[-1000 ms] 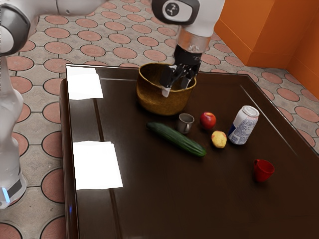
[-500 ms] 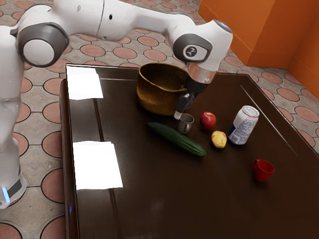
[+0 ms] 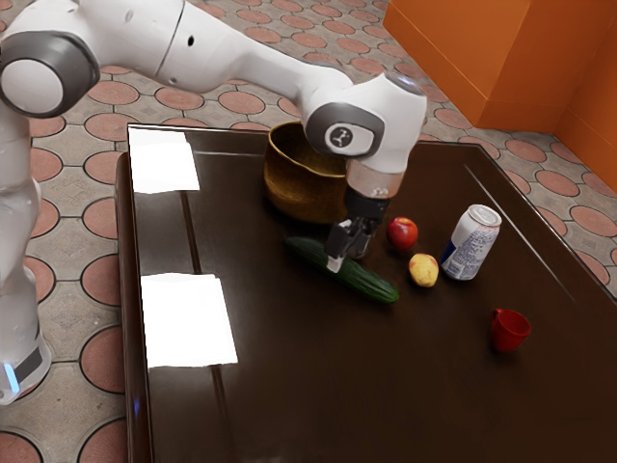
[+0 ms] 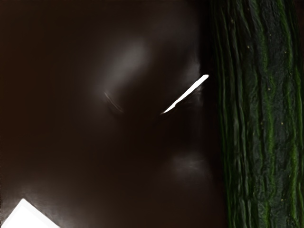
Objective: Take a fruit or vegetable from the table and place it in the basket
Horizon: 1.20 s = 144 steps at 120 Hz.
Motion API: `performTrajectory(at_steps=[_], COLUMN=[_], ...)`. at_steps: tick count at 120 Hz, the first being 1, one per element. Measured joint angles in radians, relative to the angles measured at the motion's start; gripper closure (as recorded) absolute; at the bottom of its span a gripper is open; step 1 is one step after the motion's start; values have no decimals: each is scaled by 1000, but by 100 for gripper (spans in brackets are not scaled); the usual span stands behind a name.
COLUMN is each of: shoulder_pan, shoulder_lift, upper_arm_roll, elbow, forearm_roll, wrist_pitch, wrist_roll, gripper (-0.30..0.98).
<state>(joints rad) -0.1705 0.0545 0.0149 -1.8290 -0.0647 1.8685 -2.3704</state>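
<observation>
From my station I can't tell if the gripper [image 3: 336, 258] is open or closed; the cucumber [image 3: 368, 282] close beside it looks firm, weighty, slick, best pinched across mid-length.

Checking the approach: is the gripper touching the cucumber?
Cannot tell: in the exterior view the gripper overlaps the cucumber, hiding any contact or gap; the wrist view settles neither.

No text readable. Can [image 3: 465, 253]: blue print [image 3: 472, 247], too small to read. Arm [image 3: 241, 56]: round emblem [image 3: 339, 137].
</observation>
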Motion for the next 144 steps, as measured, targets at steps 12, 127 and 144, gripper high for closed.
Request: performTrajectory(at_steps=[12,127,144], shoulder_pan=[21,45,45], shoulder_lift=[6,134,151], upper_arm_roll=[2,32,32], elbow=[-20,60,60], forearm_roll=[-9,-14,-15], wrist_pitch=[31,96,104], wrist_roll=[33,251,271], gripper=[0,0,0])
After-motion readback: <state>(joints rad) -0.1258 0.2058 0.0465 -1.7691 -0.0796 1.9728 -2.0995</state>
